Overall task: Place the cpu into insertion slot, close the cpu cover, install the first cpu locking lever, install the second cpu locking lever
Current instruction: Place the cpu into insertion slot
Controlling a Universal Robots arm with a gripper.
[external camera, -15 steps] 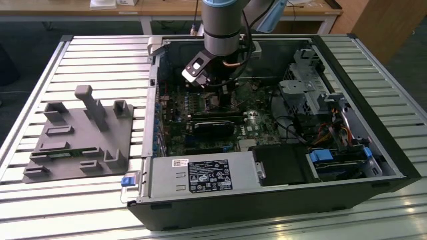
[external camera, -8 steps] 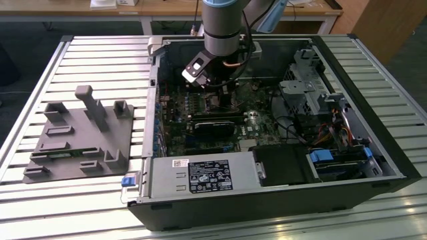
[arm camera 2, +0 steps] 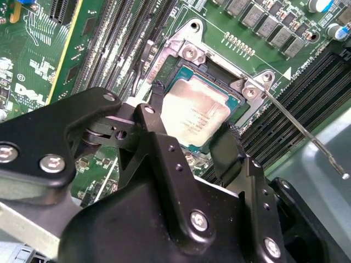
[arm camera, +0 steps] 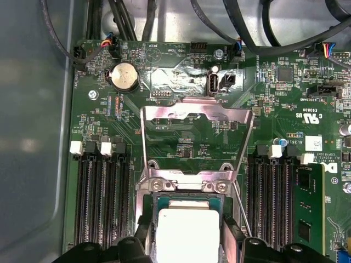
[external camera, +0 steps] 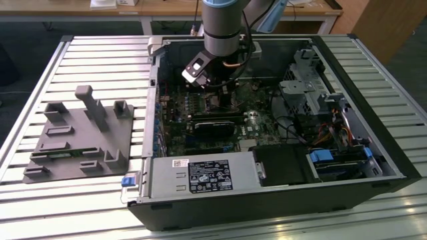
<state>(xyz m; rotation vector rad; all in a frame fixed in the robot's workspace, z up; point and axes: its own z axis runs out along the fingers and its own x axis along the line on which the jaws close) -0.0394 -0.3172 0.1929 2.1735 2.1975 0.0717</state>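
Note:
The cpu (arm camera 2: 197, 112), a flat square chip with a dull silver top, lies in the black-framed insertion slot (arm camera 2: 193, 69) on the green motherboard. My gripper (arm camera 2: 189, 118) reaches down over it, its two black fingers (arm camera 2: 159, 104) pressed against opposite edges of the chip. The first wrist view has the cpu (arm camera: 186, 230) between the same fingers (arm camera: 141, 233). The cpu cover (arm camera: 192, 109), a thin silver frame, is swung open on its hinge and stands raised at an angle. A thin wire locking lever (arm camera 2: 299, 129) stands loose, angled away from the socket. In the exterior view the gripper (external camera: 213, 92) is deep inside the case.
Long black memory slots (arm camera: 101, 203) flank the socket on both sides. The open computer case (external camera: 373, 150) holds cables, a drive cage and a power supply (external camera: 200, 177). A grey fixture plate (external camera: 80, 140) sits on the slatted table at the exterior view's left.

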